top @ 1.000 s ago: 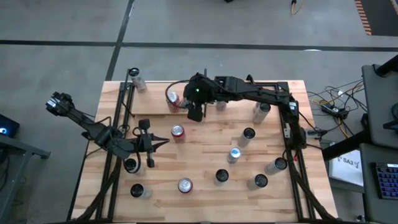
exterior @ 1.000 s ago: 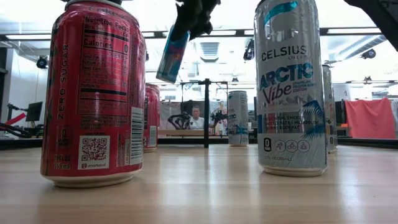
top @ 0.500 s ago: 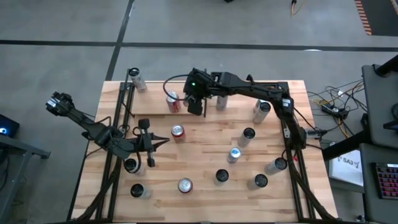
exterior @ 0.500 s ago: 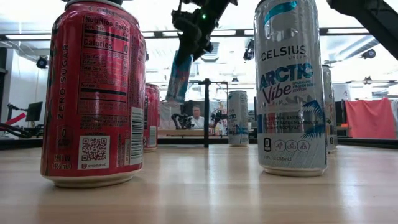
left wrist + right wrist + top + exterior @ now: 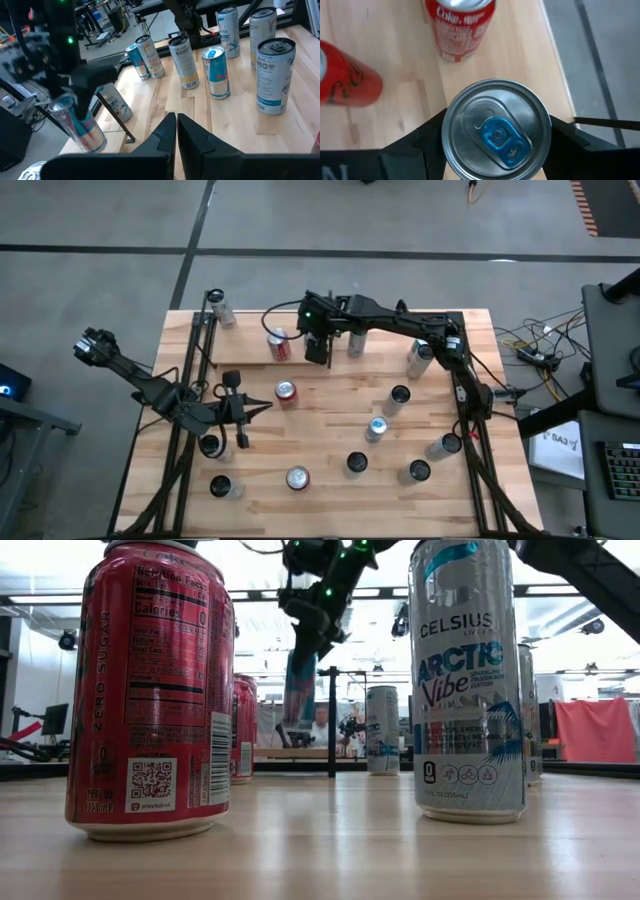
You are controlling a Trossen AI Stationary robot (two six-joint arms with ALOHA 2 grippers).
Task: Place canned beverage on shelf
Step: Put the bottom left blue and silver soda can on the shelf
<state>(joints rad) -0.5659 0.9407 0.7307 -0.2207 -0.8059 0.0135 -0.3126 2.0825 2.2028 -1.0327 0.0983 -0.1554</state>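
**Blue-tabbed can held over the far plywood shelf**

We see the right tool (image 5: 316,348) reaching across the far part of the pale wooden tabletop (image 5: 330,480), clenched on a slim silver can with a blue pull tab (image 5: 496,129). In the right wrist view the two dark fingers (image 5: 417,142) press against opposite sides of the can's rim. In the low view the can (image 5: 300,688) hangs upright beneath the tool, its blue and red body showing above the far edge of the flat pale plywood shelf with thin black upright rods (image 5: 255,352); we cannot tell whether its base touches the panel.

A red cola can (image 5: 278,343) stands on the shelf just beside the held can, and a second red can (image 5: 286,391) stands on the tabletop nearer the front.

The left tool (image 5: 243,410) hangs over the left side of the tabletop, well apart from the shelf, with its fingers pressed together on nothing, as the left wrist view shows.

Other cans stand scattered across the tabletop, among them a tall red can with a nutrition label (image 5: 150,690) and a silver Celsius can (image 5: 467,680), both close to the low camera.
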